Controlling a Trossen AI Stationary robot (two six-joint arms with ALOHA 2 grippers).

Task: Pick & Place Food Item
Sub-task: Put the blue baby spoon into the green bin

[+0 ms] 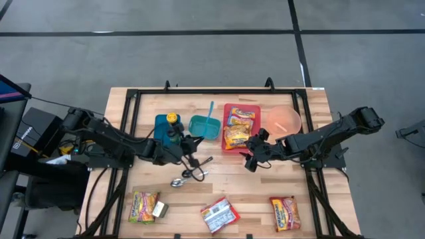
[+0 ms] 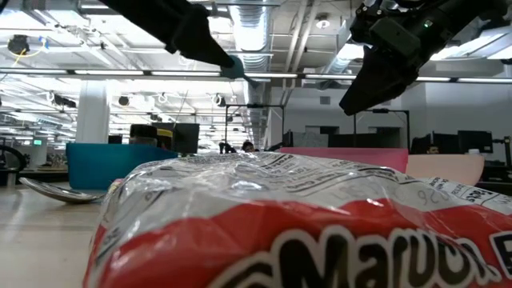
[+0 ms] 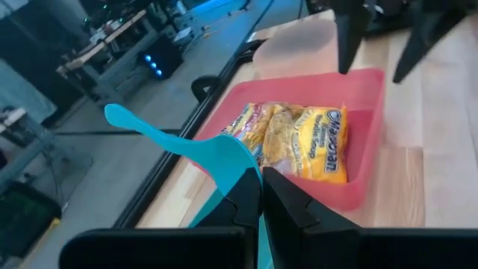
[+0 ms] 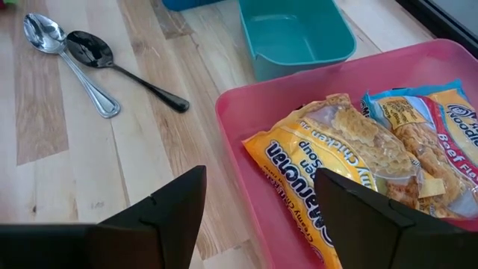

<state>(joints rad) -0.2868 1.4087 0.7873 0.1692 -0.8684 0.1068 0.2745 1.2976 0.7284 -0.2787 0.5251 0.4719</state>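
Note:
A red tray [image 1: 226,113] at the table's far middle holds a yellow noodle packet [image 4: 328,157] and a blue-and-orange one [image 4: 426,127]. My right gripper [image 4: 261,217] is open and empty at the tray's near edge [image 1: 247,154]. My left gripper [image 3: 261,187] is shut on a teal spoon [image 3: 187,142], raised above a teal bin [image 1: 202,126] left of the tray. In the low view its tip [image 2: 228,64] shows high above the table. My left gripper pinches the teal spoon's wide end [image 3: 237,161] between its two shut fingers. The handle [image 3: 127,121] sticks forward beyond the fingertips, toward the table's far edge. The spoon is lifted clear of the table and the bin.
A blue box [image 1: 163,126] stands left of the teal bin, a pink bowl [image 1: 285,119] right of the tray. Two metal spoons [image 4: 75,56] lie near the table's middle. Three noodle packets [image 1: 144,206], [image 1: 219,214], [image 1: 284,212] lie along the near edge.

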